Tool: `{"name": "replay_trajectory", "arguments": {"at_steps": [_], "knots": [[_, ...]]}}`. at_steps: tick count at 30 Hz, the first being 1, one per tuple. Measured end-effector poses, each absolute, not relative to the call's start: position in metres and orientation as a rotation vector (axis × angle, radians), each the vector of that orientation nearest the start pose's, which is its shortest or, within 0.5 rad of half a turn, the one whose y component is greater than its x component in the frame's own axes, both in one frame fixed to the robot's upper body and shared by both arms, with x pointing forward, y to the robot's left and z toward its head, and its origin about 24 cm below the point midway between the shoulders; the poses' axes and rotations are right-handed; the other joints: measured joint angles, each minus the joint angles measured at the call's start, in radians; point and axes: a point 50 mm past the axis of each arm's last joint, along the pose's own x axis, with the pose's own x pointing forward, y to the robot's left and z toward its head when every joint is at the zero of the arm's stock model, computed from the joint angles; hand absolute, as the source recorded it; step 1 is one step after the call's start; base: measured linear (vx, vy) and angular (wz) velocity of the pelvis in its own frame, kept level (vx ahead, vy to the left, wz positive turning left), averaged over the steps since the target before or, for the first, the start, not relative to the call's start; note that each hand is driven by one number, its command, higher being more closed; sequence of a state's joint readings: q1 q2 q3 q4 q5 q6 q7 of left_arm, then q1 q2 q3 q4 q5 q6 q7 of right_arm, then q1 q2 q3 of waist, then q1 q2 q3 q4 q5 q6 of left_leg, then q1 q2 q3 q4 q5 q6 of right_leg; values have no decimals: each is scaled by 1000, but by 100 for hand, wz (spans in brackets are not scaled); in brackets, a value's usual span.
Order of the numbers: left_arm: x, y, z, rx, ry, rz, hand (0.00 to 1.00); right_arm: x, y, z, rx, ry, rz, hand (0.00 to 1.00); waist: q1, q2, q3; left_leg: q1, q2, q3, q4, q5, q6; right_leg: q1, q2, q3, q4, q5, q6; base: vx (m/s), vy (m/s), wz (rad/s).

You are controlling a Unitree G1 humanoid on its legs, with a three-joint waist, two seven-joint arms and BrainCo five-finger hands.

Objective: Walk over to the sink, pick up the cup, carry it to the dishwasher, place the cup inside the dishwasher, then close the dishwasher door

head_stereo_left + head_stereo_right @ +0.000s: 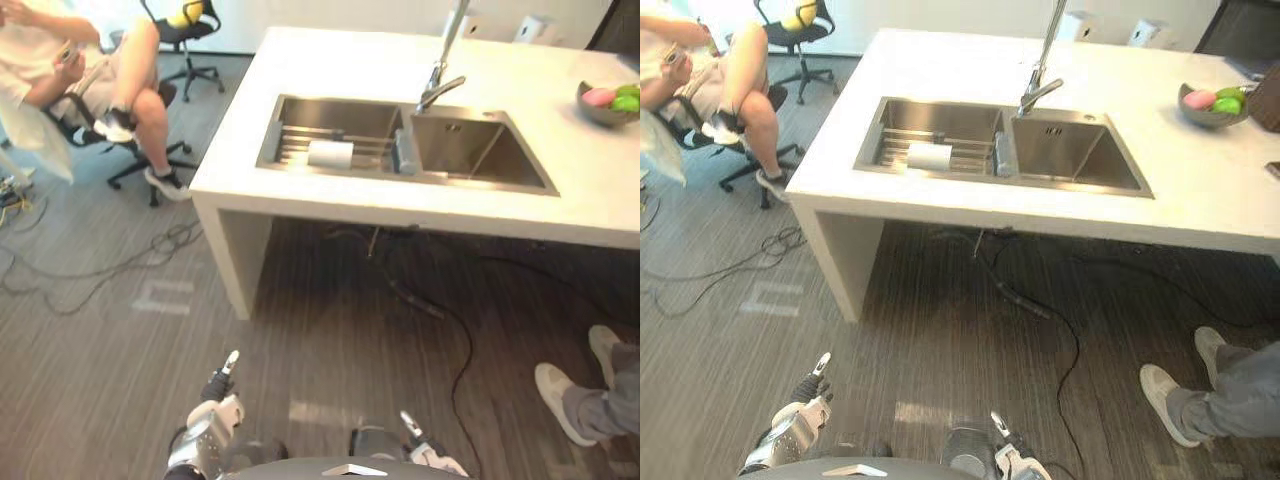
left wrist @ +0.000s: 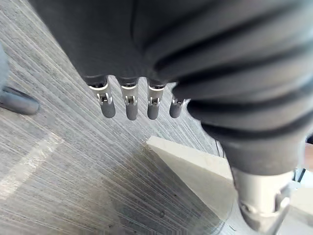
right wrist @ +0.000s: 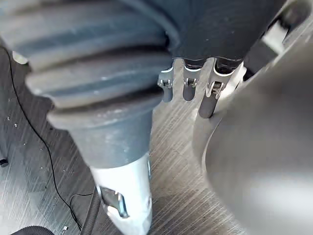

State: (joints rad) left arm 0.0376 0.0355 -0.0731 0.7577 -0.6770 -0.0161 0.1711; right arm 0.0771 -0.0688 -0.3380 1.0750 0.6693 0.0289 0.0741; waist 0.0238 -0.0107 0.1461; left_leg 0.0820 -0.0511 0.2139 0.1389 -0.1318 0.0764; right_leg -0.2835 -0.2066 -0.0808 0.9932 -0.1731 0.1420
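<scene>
A person [image 1: 70, 60] sits at the far left, and the left hand [image 2: 129, 105] hangs low over the floor, fingers straight, holding nothing. The white cup [image 1: 330, 154] lies on its side on the rack in the left basin of the sink [image 1: 480, 150]. The right hand [image 3: 188, 90] hangs low too, fingers relaxed and empty.

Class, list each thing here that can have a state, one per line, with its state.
cup: on its side on the rack, untouched
bowl: holding pink and green fruit
left hand: open, holding nothing
right hand: open, holding nothing
</scene>
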Motion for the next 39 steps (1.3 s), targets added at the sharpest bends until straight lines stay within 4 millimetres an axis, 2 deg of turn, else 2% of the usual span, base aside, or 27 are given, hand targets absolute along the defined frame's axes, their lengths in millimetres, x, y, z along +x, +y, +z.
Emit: {"name": "replay_trajectory", "arguments": {"at_steps": [1, 2, 3, 4, 5, 6, 7, 8, 9, 10, 12, 14, 17, 20, 21, 25, 28, 29, 35, 39], "knots": [[172, 161, -122, -535, 787, 404, 0, 80, -210, -164, 754, 969, -675, 0, -5, 2, 3, 21, 21, -25, 4, -2, -9, 0, 2, -35, -199, -24, -12, 295, -156, 54], [175, 166, -121, -558, 765, 427, 0, 74, -208, -165, 761, 987, -692, 0, -15, 4, 2, 25, 46, -56, 30, -17, -32, 9, 12, -35, -396, 1, -43, 355, -234, 67], [175, 169, -120, -572, 754, 443, 0, 71, -206, -166, 765, 997, -695, 0, -20, 5, 3, 25, 56, -73, 39, -31, -50, 19, 20, -27, -477, 36, -60, 313, -267, 82], [176, 175, -119, -595, 725, 467, 0, 67, -203, -167, 770, 1023, -688, 0, -24, -14, -1, 44, 62, -106, 47, -59, -77, 29, 18, -8, -586, 179, -64, 393, -377, 76], [175, 183, -119, -599, 703, 501, 0, 55, -195, -171, 800, 1066, -700, 0, -19, -51, -5, 70, 54, -133, 50, -85, -105, 45, 3, -11, -596, 235, -52, 332, -356, 60], [173, 183, -119, -604, 700, 511, 0, 54, -196, -171, 806, 1070, -704, 0, -11, -48, -12, 73, 68, -137, 50, -90, -114, 56, 10, -17, -598, 197, -49, 335, -391, 19], [169, 180, -121, -616, 679, 536, 0, 55, -201, -170, 798, 1069, -694, 0, 1, -21, -20, 73, 105, -136, 50, -96, -137, 75, 36, -42, -639, 162, -51, 242, -298, -7], [169, 179, -120, -622, 662, 552, 0, 57, -205, -169, 787, 1065, -683, 0, 4, -4, -22, 70, 119, -136, 45, -97, -144, 85, 52, -51, -667, 154, -56, 307, -369, 0], [171, 169, -118, -650, 618, 582, 0, 60, -213, -167, 758, 1060, -658, 0, 4, 26, -20, 70, 153, -145, 21, -82, -162, 98, 89, -75, -709, 160, -69, 233, -268, 12], [174, 166, -114, -656, 580, 605, 0, 60, -214, -167, 746, 1062, -650, 0, 2, 46, -28, 78, 167, -155, 2, -67, -167, 110, 105, -83, -725, 161, -77, 241, -326, 15], [184, 173, -99, -621, 457, 654, 0, 60, -213, -167, 728, 1078, -614, 0, 3, 41, -31, 92, 188, -158, -20, -41, -165, 142, 130, -94, -765, 168, -92, 94, -188, 2], [200, 185, -70, -566, 267, 702, 0, 57, -210, -168, 737, 1094, -608, 0, 13, 31, -36, 92, 203, -159, -19, -32, -172, 168, 150, -99, -822, 185, -102, 18, -112, -2], [223, 205, -3, -500, -84, 740, 0, 52, -209, -169, 752, 1104, -595, 0, 21, 26, -51, 67, 206, -162, -20, -28, -172, 195, 160, -109, -927, 237, -104, -25, -17, 4], [230, 209, 44, -473, -300, 696, 0, 47, -208, -169, 761, 1107, -593, 0, 31, 21, -58, 59, 190, -163, -25, -28, -172, 245, 157, -118, -1044, 313, -96, -40, 38, 10], [230, 208, 51, -475, -327, 682, 0, 46, -208, -169, 763, 1109, -593, 0, 33, 18, -61, 59, 186, -163, -26, -28, -172, 255, 156, -119, -1065, 327, -95, -66, 55, 6], [234, 187, 94, -503, -477, 514, 0, 38, -204, -170, 772, 1110, -591, 0, 40, 6, -83, 49, 179, -156, -32, -61, -179, 247, 140, -119, -1082, 353, -89, -69, 60, 3], [240, 168, 113, -515, -511, 395, 0, 27, -198, -171, 786, 1114, -611, 0, 36, -6, -96, 39, 179, -145, -1, -83, -174, 245, 138, -108, -1082, 361, -91, -59, 18, -10], [248, 138, 135, -487, -545, 239, 0, 19, -196, -169, 850, 1044, -614, 0, 7, 4, -110, 21, 171, -108, 18, -92, -175, 211, 139, -67, -1076, 389, -90, -20, 10, -8], [248, 135, 135, -490, -535, 227, 0, 19, -195, -169, 843, 1042, -610, 0, -1, 0, -107, 28, 168, -98, 15, -90, -175, 212, 138, -61, -1075, 391, -90, 0, 0, -2], [255, 118, 136, -500, -488, 133, 0, 21, -195, -168, 818, 1018, -616, 0, -13, -6, -104, 47, 168, -76, 11, -95, -165, 219, 134, -53, -1069, 393, -88, -9, 2, -10]]}}
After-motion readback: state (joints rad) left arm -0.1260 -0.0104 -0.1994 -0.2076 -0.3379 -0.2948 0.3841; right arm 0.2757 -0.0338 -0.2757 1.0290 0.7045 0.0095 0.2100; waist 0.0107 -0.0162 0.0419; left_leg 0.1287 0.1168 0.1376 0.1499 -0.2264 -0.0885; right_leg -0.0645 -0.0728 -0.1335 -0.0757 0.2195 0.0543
